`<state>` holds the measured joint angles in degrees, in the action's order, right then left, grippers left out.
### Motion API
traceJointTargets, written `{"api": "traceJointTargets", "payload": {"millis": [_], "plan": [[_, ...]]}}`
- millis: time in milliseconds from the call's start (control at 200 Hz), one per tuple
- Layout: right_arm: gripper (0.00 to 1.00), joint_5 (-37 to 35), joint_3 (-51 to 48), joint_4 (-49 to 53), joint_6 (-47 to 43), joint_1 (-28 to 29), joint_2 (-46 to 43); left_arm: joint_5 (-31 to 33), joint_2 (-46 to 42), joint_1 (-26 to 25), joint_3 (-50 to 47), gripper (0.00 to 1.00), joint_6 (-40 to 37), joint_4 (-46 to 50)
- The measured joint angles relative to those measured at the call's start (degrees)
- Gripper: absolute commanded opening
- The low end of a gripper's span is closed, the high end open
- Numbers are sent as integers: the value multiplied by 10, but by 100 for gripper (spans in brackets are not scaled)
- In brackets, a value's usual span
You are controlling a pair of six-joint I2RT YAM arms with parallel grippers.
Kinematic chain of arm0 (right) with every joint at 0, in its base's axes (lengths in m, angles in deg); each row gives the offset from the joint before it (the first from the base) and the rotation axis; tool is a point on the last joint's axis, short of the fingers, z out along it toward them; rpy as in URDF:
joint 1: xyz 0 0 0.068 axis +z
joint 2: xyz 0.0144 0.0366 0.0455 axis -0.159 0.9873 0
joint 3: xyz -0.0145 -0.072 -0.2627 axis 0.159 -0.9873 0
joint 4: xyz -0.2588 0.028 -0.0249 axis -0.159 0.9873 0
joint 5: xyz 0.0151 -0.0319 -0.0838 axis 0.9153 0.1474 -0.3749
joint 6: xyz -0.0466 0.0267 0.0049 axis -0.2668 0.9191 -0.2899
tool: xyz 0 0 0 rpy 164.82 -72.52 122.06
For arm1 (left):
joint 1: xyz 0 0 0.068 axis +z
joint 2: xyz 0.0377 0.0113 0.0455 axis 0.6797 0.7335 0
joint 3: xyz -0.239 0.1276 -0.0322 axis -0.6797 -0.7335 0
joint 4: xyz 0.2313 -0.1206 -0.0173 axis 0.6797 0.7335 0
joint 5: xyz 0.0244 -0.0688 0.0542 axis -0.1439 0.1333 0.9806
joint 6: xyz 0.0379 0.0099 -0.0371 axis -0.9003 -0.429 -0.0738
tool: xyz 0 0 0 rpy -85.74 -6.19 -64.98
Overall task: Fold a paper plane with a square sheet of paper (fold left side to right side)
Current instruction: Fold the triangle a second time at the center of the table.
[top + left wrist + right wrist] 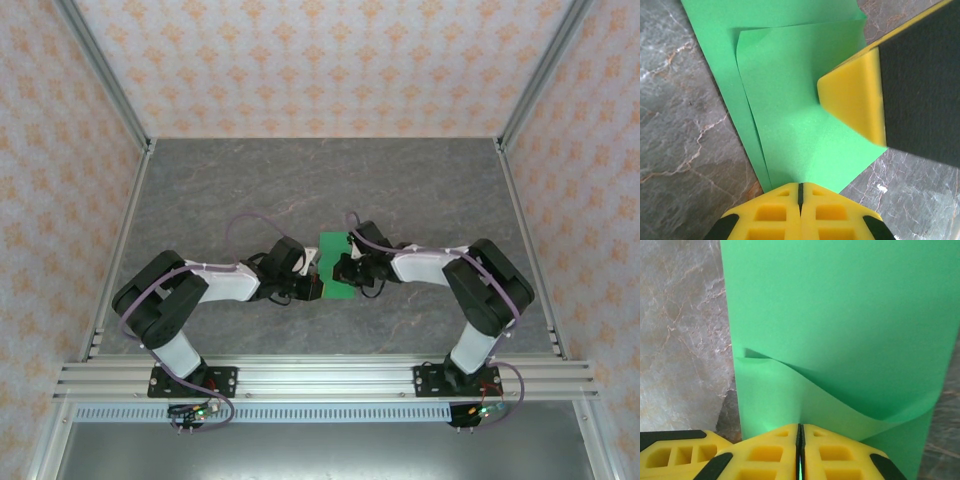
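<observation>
From above, the square sheet of paper lies between the left gripper and the right gripper. At the left wrist, shut jaws touch its near edge and should pin it flat. At the right wrist, closed jaws press on top of the folded flap, which probably needs creasing flat.

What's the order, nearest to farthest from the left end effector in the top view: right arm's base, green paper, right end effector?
1. green paper, table centre, at the tips of the left end effector.
2. right end effector, just across the paper, on its right side.
3. right arm's base, at the near-right edge.
</observation>
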<state>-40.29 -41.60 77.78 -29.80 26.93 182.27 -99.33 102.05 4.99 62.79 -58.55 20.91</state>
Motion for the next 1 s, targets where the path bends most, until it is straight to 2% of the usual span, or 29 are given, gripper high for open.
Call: {"api": "traceJointTargets", "payload": {"millis": [480, 776, 1001], "plan": [[12, 13, 7, 22, -36, -70, 0, 0, -2, 0, -9, 0, 0, -16], [12, 6, 17, 42, -49, -82, 0, 2, -7, 0, -15, 0, 0, -20], [12, -18, 17, 78, -55, -86, -62, 4, -15, 0, -18, 0, 0, -12]]}}
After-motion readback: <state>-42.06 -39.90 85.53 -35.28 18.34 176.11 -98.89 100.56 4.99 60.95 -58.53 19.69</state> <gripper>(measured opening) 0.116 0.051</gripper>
